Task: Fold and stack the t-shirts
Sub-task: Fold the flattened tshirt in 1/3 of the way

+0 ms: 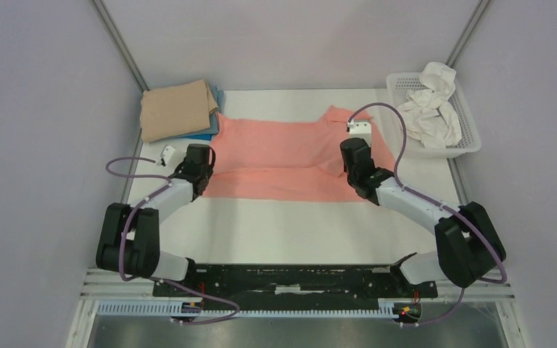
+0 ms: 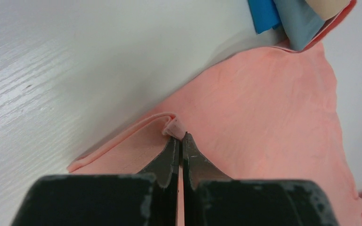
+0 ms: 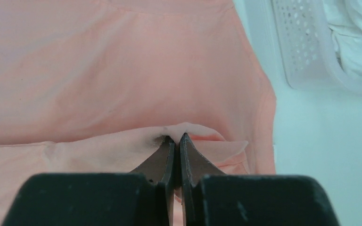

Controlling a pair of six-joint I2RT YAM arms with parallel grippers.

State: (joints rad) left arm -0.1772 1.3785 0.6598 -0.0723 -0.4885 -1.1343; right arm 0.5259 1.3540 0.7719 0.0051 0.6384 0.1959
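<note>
Salmon-pink t-shirt lying flat, left end effector pinching one edge, right end effector pinching another

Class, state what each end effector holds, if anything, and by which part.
Both grip the salmon-pink t-shirt: left end effector on a folded-over edge at its left side, right end effector on a fold near its right edge.

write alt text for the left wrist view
The left fingers, shut, pinch a folded edge of the salmon-pink t-shirt lying on the white table. Corners of a blue t-shirt and a tan t-shirt peek in at top right.
</note>
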